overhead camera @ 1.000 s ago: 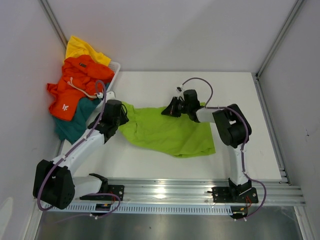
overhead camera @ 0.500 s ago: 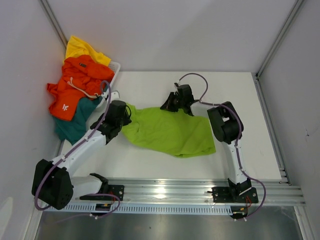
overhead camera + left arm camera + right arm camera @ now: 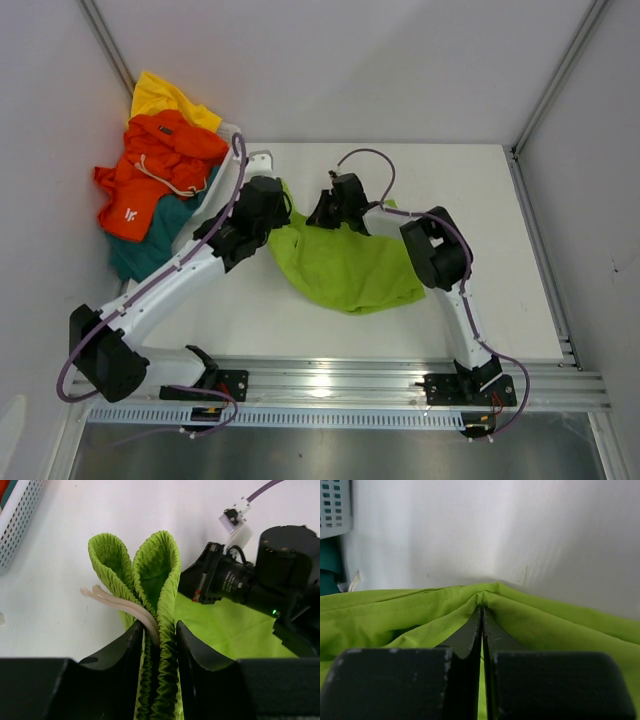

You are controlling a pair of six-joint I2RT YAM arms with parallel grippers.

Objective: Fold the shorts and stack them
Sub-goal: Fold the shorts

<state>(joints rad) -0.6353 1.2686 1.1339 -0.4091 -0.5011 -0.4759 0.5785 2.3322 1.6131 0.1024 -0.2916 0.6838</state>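
The lime green cloth shorts (image 3: 350,265) lie on the white table (image 3: 470,200) in the middle of the top view, bunched into a rough wedge that narrows toward the lower centre. Both arms reach in to the garment's upper edge.

The left gripper (image 3: 159,645) is clamped on the ruched elastic waistband (image 3: 157,565). In the left wrist view the gathered band rises between the two black fingers and splits into two loops above them. A cream drawstring (image 3: 115,600) trails out to the left of the frame.

Just to the right in the top view, the right gripper (image 3: 325,210) is pinched tight on a ridge of the same green cloth. In the right wrist view its fingers (image 3: 465,635) meet with only a thin fold caught at their tips.

At the upper left of the top view, a pile of orange shorts (image 3: 150,175) with a white logo, yellow shorts (image 3: 165,98) and teal shorts (image 3: 145,250) sits over the white plastic mesh basket (image 3: 232,132).
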